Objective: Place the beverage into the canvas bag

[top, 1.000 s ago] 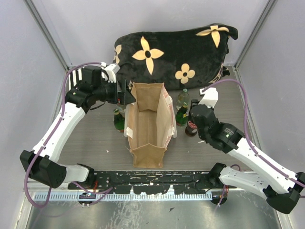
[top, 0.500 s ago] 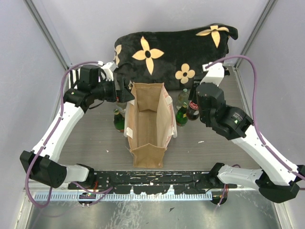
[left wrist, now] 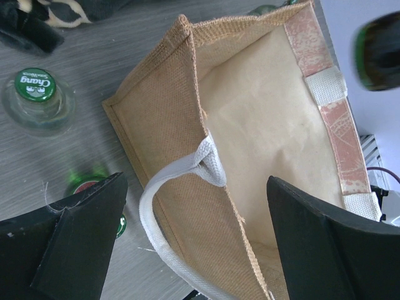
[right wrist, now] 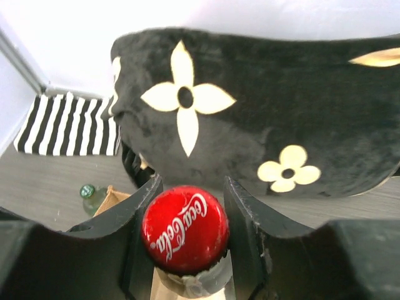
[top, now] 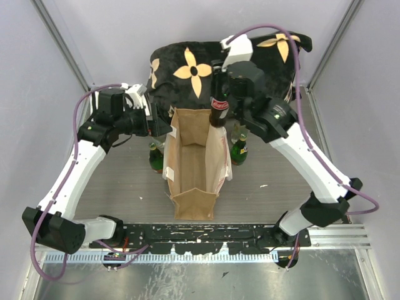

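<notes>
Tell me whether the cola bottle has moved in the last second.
Yes. Held in the right pincer, the cola bottle went from right of the canvas bag leftward to over its far rim.

This is a robotics lab test cell. Two white-and-black jointed robot arms (top: 75, 175) trailing purple cables (top: 269, 26) are bolted to a black perforated metal rail (top: 206, 232) at the edge of a grey wood-grain table (top: 125, 181), boxed in by plain pale wall panels (top: 187, 22) on silver aluminium posts (top: 62, 45). A tan-brown canvas bag (top: 190, 156) sits mid-table.
</notes>
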